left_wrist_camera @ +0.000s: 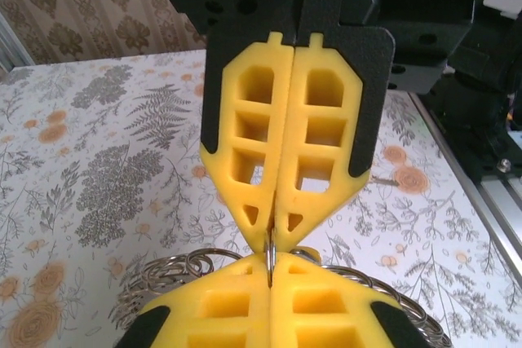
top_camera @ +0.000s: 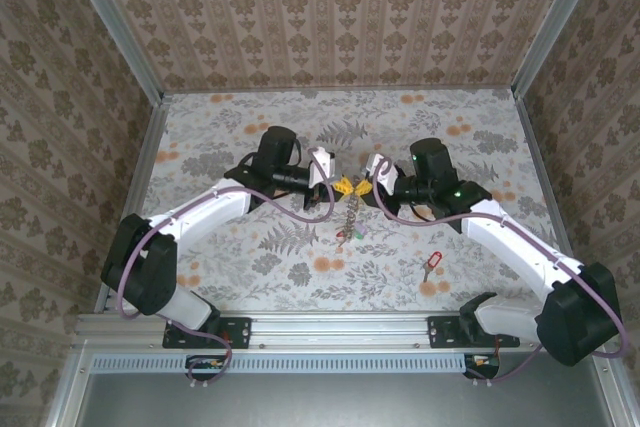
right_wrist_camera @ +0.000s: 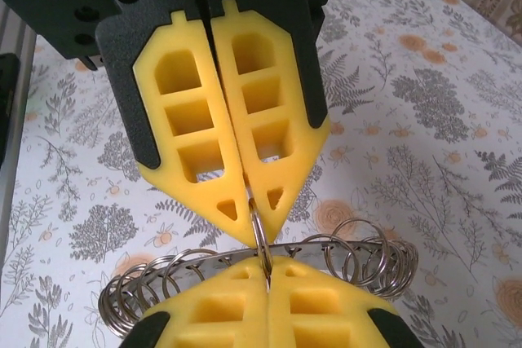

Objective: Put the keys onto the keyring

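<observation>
L gripper (right_wrist_camera: 249, 201) and R gripper (left_wrist_camera: 275, 218) meet tip to tip above mid table (top_camera: 250, 137), both clenched, yellow lattice pads nearly shut w/ a slight gap. Each pinches the same thin steel ring, seen edge-on between the two sets of tips; it looks like one link of the keyring (right_wrist_camera: 351, 254). Rest of the keyring fans out to either side of R's pads as a row of overlapping wire loops. In top view it trails from the pinch point toward the near edge as a loose strand; can't tell if that end rests on the table or hangs. Small greenish speck at that lower end, too small to ID. Red-tagged key (top_camera: 432, 263) lies flat on table beside R forearm, well apart from the keyring, not threaded yet. Other keys not made out. Handling, my read: keyring is light and floppy overall, so it sags and swings from whatever link is held; each link itself is stiff, thin, smooth wire, prob. slippery and apt to twist in soft pads. Best hold is flat across a single link's rim, one gripper each side of the spot to be opened, as now, keeping the strand's pull low. Key is tiny and light; take it by the plastic tag, broader and grippier than the metal blade. Risk: link rotates or slips out, and the strand drops.
</observation>
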